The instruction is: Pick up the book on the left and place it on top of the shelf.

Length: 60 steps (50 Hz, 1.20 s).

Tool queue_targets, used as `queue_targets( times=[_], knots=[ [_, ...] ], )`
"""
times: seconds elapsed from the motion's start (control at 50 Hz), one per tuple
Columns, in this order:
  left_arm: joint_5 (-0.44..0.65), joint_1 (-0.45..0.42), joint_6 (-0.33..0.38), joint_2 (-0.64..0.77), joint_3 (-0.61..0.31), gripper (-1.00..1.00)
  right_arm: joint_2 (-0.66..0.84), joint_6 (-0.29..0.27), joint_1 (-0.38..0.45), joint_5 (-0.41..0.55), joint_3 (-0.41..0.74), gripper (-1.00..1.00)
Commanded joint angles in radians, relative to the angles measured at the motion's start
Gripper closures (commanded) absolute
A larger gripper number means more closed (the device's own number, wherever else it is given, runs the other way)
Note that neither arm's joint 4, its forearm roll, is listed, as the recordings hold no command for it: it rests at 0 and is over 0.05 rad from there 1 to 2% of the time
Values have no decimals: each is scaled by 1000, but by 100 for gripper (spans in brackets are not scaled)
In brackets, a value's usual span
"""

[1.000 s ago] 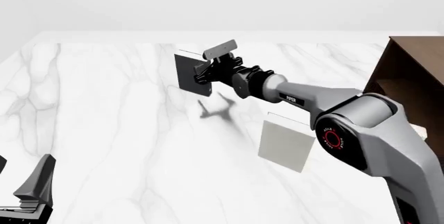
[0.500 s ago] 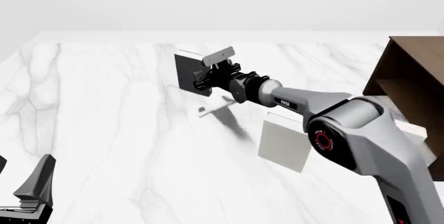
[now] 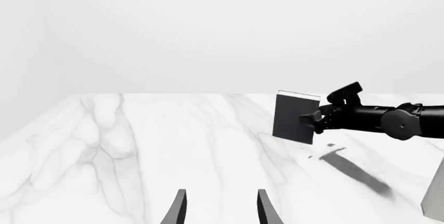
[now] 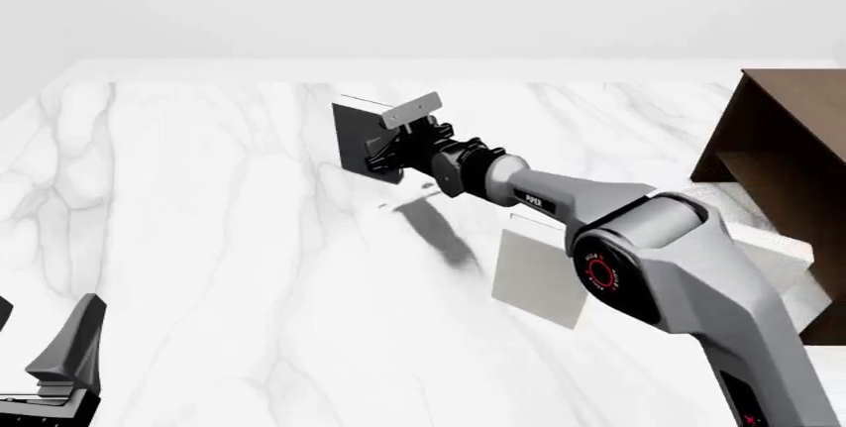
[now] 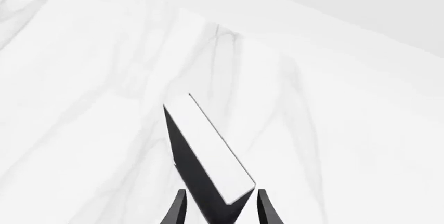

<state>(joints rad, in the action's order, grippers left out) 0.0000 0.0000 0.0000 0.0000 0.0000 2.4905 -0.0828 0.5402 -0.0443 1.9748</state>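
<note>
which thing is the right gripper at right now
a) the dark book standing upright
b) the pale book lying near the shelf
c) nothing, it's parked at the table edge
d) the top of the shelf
a: the right gripper reaches the upright dark book, whose corner sits between its fingers in the right wrist view.

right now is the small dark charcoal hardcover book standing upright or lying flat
Upright: the small dark charcoal hardcover book stands on its edge on the white marble table, right gripper at its side.

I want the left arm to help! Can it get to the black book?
Probably not easily. The left gripper sits low at the near edge, and the book stands far across the table, with the right gripper already around it.
</note>
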Motion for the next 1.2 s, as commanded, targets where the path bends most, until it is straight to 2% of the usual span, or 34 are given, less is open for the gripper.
queue_targets(
  times=[0.02,0.12,0.3,0.32,0.74,1.2],
  knots=[
    [0,0,0,0,0,-100,25,1,1,30,52,-100],
    [0,0,0,0,0,-100,29,3,2,38,63,-100],
    [0,0,0,0,0,-100,5,2,1,6,12,-100],
    [0,0,0,0,0,-100,-3,-2,-1,-7,-3,100],
    [0,0,0,0,0,-100,-106,3,6,-87,-150,100],
    [0,0,0,0,0,-100,-508,-18,0,-197,-541,100]
  ],
)
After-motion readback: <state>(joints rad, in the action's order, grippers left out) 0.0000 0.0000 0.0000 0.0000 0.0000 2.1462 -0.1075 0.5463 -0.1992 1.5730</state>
